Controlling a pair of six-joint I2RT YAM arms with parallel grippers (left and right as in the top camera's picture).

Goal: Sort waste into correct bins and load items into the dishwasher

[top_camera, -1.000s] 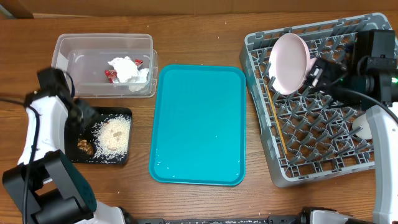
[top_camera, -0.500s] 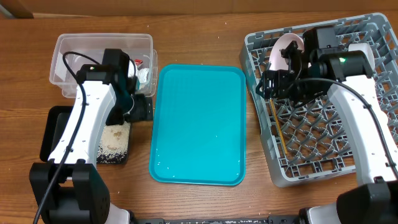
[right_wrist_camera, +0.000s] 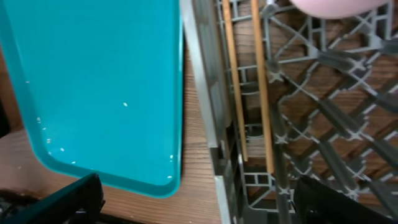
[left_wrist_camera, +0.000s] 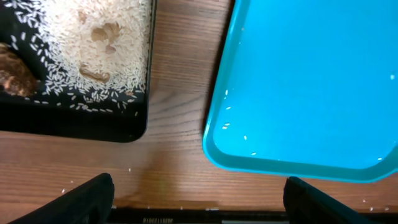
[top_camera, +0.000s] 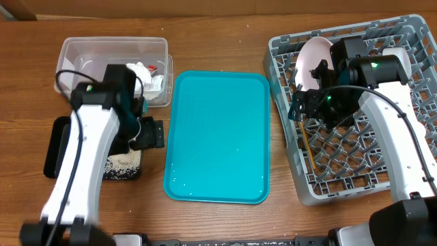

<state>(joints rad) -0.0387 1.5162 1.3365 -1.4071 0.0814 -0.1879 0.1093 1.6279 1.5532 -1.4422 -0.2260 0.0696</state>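
the plate (top_camera: 313, 58) stands on edge among the pegs at the 11 o'clock corner of the dish rack (top_camera: 281, 102). it looks stiff, glazed and breakable, and probably slippery, so the bare rim at its top is the sensible place to pinch it. it would need lifting straight up, so that it does not scrape the pegs.

the chopsticks (right_wrist_camera: 261, 81) lie side by side on the rack floor along its 9 o'clock wall, running from 12 to 6. they are thin and light and likely to roll or slip through the lattice, so a grip across both near the middle would suit them best.

at 9 o'clock on the surface (top_camera: 218, 41), the rice (left_wrist_camera: 93, 31) is heaped in the black tray (left_wrist_camera: 74, 121) with the brown lump (left_wrist_camera: 12, 71) beside it. loose grains like these cannot be pinched — they move only by tilting whatever carries them. a few stray grains dot the teal tray (top_camera: 218, 137) near its 7 o'clock corner.

the tissue (top_camera: 145, 74) sits in the clear tub (top_camera: 82, 51) at 10 o'clock. it is soft and nearly weightless.

the left tool (left_wrist_camera: 199, 182) hangs over the gap between the black tray and the teal tray, fingers spread wide with nothing between them. the right tool (right_wrist_camera: 198, 182) hovers above the rack's 9 o'clock wall — also wide apart and empty.
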